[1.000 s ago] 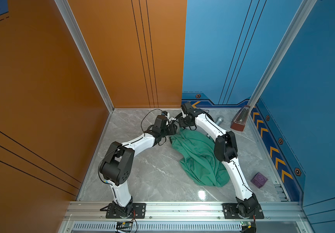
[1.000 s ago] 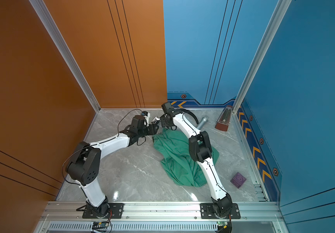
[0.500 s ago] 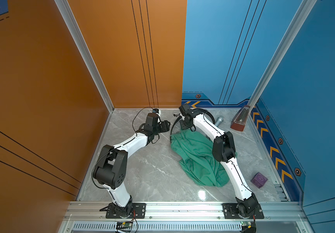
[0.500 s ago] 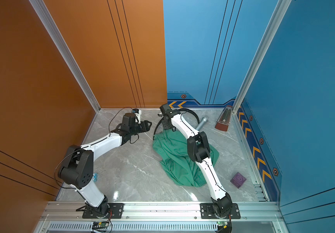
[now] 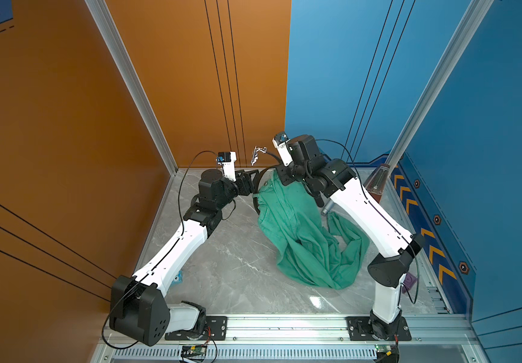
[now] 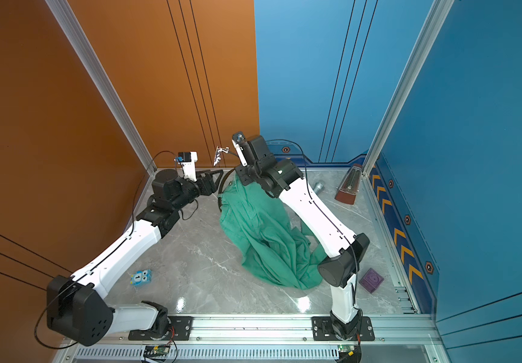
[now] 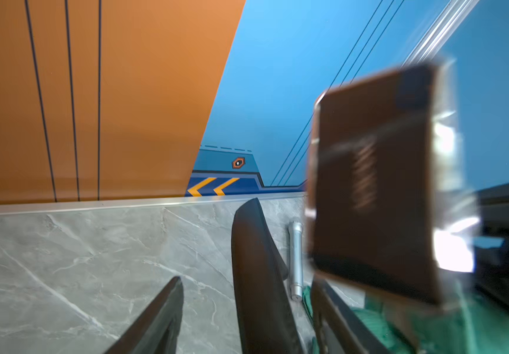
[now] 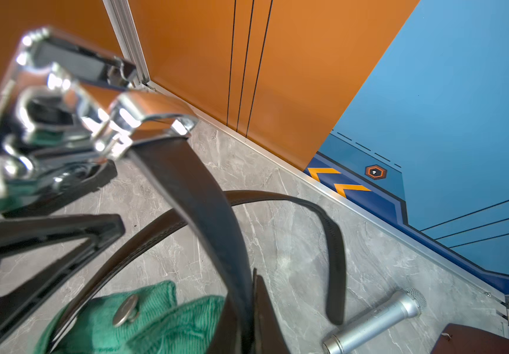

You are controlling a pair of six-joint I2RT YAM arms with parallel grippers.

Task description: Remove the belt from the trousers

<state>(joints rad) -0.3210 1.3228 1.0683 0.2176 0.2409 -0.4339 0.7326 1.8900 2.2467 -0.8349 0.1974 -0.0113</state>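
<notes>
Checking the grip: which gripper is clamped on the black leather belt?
The right gripper, fingers shut on the black leather belt near its silver metal buckle; the left gripper's fingers stand open.

Your left arm [image 5: 178, 248] stretched forward and raised, its claw [image 5: 255, 180] aimed sideways toward the right wrist with fingers spread, your right arm [image 5: 369, 207] arched higher, its claw [image 8: 248, 318] clamped shut, both claws near each other

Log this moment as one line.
right gripper: shut on belt, buckle raised | left gripper: open near belt | trousers: heaped on table
</notes>
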